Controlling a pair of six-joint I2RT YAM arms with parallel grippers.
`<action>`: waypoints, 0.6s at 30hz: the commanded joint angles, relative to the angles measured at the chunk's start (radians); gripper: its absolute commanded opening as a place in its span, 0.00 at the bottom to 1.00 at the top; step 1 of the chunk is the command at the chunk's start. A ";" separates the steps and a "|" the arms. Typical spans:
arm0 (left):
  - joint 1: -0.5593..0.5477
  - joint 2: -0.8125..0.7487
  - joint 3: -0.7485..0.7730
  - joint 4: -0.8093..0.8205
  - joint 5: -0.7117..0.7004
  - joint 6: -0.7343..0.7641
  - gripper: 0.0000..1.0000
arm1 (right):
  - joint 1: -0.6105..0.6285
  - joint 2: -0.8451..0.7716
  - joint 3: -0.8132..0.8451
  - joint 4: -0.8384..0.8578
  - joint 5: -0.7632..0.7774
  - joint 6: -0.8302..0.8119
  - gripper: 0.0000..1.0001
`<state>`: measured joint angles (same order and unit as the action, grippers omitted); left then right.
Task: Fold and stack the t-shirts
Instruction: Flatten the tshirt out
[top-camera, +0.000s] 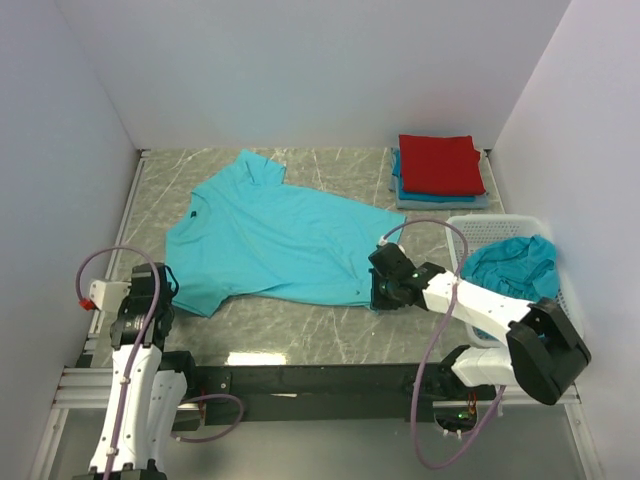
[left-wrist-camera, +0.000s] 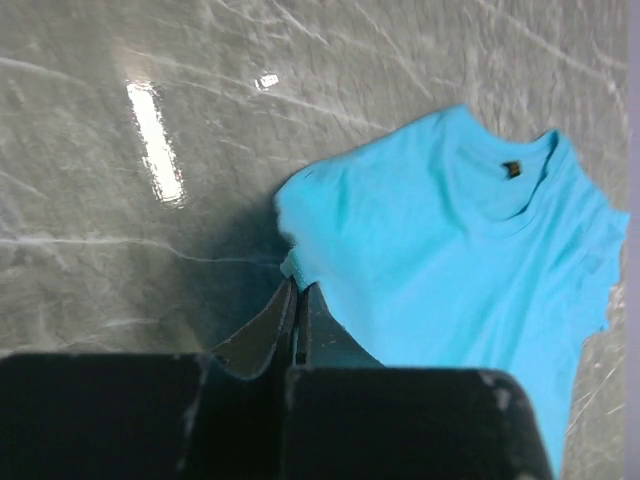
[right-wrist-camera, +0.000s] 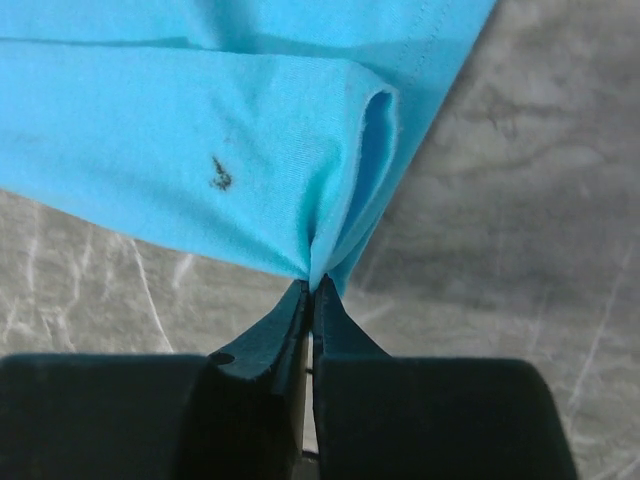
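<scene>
Spread flat on surface (top-camera: 300, 330): turquoise t-shirt (top-camera: 270, 235). My right fingers (right-wrist-camera: 275, 335) pinch its hem corner, a thin bite. My left fingers (left-wrist-camera: 262, 338) are closed at the sleeve edge; hold unclear. Risk: cloth slips out mid-fold and bunches.

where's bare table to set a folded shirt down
Bare table: the near strip between the spread turquoise shirt and the arms' rail; the far strip from its far sleeve to the folded stack; the far left corner. Crowded right: stack, basket, right arm.
</scene>
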<state>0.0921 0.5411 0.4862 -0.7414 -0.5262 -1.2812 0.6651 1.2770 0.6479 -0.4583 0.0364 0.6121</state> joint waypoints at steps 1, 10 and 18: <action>0.006 -0.030 0.042 -0.078 -0.064 -0.064 0.00 | 0.002 -0.063 -0.037 -0.100 0.010 0.018 0.04; 0.006 -0.061 0.051 -0.003 -0.014 -0.004 0.00 | -0.004 -0.156 0.031 -0.138 -0.033 -0.031 0.08; 0.006 0.144 0.127 0.221 0.050 0.054 0.00 | -0.108 0.028 0.297 -0.160 0.002 -0.138 0.06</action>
<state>0.0925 0.6132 0.5556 -0.6731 -0.5179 -1.2720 0.5907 1.2552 0.8433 -0.6205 0.0063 0.5415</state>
